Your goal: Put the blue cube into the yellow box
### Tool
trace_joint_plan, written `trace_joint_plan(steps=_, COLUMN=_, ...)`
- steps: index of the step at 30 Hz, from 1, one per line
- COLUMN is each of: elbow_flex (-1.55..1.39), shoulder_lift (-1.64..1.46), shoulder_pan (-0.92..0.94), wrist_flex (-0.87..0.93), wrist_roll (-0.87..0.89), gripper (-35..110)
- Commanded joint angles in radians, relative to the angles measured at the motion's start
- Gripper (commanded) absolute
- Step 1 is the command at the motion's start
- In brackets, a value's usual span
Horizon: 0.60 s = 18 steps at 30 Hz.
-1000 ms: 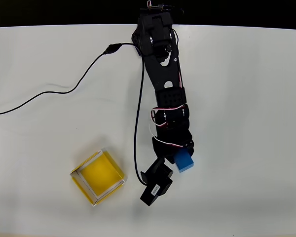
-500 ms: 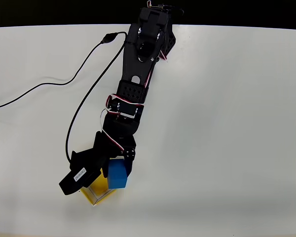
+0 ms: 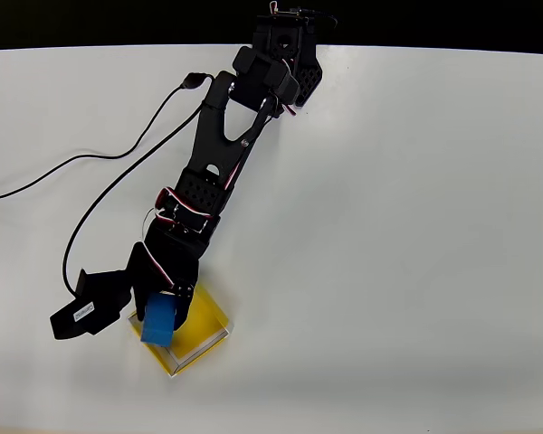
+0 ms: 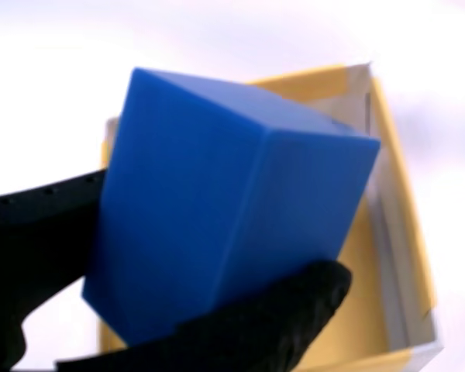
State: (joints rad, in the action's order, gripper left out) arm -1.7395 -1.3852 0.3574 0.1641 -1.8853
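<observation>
Blue cube [image 3: 159, 320] — clamped in the gripper [image 3: 163, 312] — has swung leftward and now hangs over the yellow box [image 3: 208, 318]; release looks near.

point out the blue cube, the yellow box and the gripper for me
blue cube [image 4: 232, 209], wrist view, on the middle of its near faces
yellow box [image 3: 206, 319], overhead view, on its bare yellow floor
gripper [image 3: 166, 303], overhead view, between the fingertips, which are clamped on the cube
</observation>
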Motion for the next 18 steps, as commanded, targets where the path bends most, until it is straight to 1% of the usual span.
trace_joint_plan(steps=1, elbow_flex=0.167, shoulder_lift=-0.021, shoulder_pan=-0.008, wrist_flex=-0.044, wrist_roll=0.012, gripper=12)
trace_joint_plan(steps=9, elbow_flex=0.225, shoulder_lift=0.109, shoulder_pan=-0.032, wrist_flex=-0.075, wrist_roll=0.035, gripper=15)
trace_joint_plan(steps=14, elbow_flex=0.209, shoulder_lift=0.124, shoulder_pan=-0.046, wrist_flex=-0.083, wrist_roll=0.124, gripper=32)
trace_joint_plan(steps=18, elbow_flex=0.166, shoulder_lift=0.091, shoulder_pan=-0.054, wrist_flex=-0.084, wrist_roll=0.133, gripper=39)
